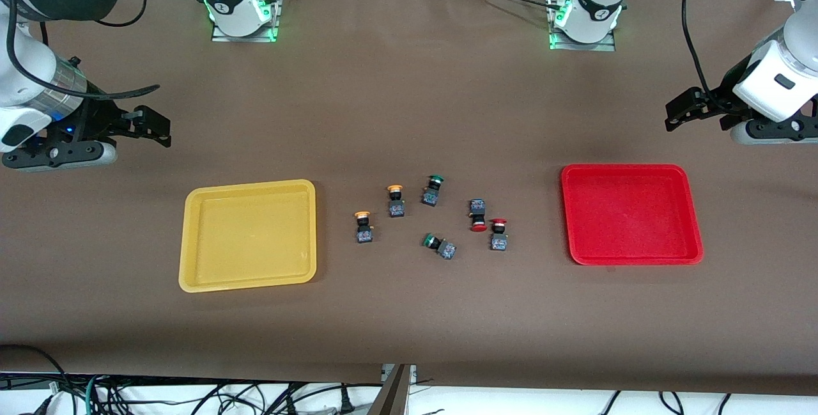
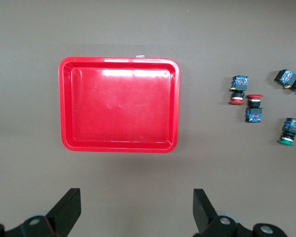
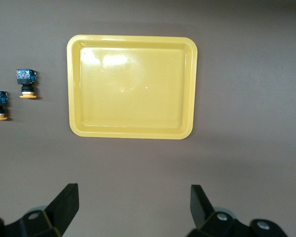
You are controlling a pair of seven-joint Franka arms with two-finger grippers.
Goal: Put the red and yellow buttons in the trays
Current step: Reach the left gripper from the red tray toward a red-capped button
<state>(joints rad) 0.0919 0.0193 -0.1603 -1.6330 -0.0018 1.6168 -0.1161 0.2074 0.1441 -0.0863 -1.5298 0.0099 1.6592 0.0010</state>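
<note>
A: Where do the pieces sit?

B: The red buttons (image 1: 489, 223) and yellow buttons (image 1: 378, 210) cluster mid-bench with two green-capped switches (image 1: 436, 217), between the yellow tray (image 1: 186, 236) at the right arm's end and the red tray (image 1: 693, 210) at the left arm's end. Both trays are empty.

A: And the arms?

B: The left gripper (image 2: 137, 210) and right gripper (image 3: 130, 207) hover with fingers spread wide over the bare bench near the end edges.

A: Handling?

B: Probably light, rigid, tippy; pinching the blocky body beats the round cap.

Two green-capped switches (image 1: 433, 190) (image 1: 439, 245) on brown table (image 1: 409, 319), lying well apart
</note>
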